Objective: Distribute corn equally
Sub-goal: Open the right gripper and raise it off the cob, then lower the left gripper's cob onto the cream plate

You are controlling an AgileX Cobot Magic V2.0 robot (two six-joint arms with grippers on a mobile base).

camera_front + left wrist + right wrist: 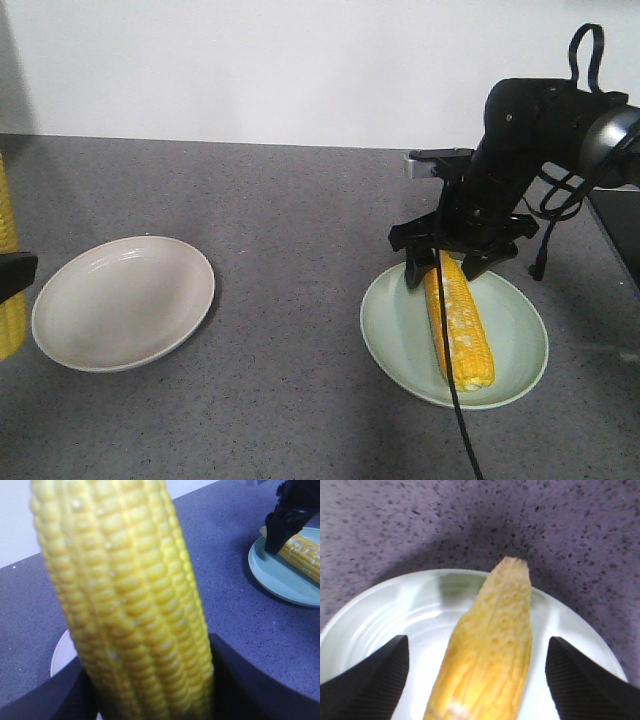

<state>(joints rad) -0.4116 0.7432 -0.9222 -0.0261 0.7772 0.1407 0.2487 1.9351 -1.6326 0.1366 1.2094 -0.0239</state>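
One corn cob is seen lying on the pale green plate, its pointed tip between the widely spread fingers of the right gripper, apparently untouched. A second corn cob is clamped upright in the left gripper, just beside the bare white plate on the grey table.

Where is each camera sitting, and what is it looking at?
Front view: looks down across the grey table; shows the right pincer open over a yellow corn cob on a pale green plate, plus an empty beige plate.
Left wrist: sits on the left pincer, which grips another corn cob.
Right wrist: looks down between its open fingers.
All three show the green plate.
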